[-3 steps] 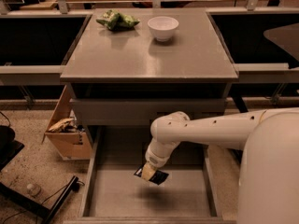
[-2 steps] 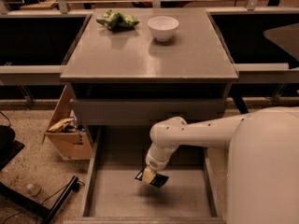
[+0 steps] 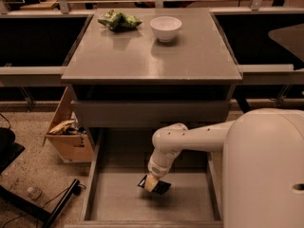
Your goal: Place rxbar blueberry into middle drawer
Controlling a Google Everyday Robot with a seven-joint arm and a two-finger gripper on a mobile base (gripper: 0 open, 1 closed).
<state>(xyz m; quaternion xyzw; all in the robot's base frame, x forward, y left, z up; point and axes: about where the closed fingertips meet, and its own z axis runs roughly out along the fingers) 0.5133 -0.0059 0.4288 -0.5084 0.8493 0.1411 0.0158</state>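
Note:
The middle drawer [image 3: 118, 201] is pulled out below the cabinet, a wide grey box with a flat floor. My gripper [image 3: 152, 182] reaches down into it from the white arm on the right. It holds the rxbar blueberry [image 3: 158, 187], a small dark flat bar, close over the drawer floor near its middle. I cannot tell whether the bar touches the floor.
A crinkled green bag [image 3: 118, 20] and a white bowl [image 3: 166, 28] sit at the back of the cabinet top [image 3: 152, 61]. A cardboard box [image 3: 69, 136] stands on the floor left of the drawer. A black stand and cables [image 3: 42, 208] lie at lower left.
The gripper with the bar has sunk slightly lower into the drawer. The arm's body has come nearer on the right.

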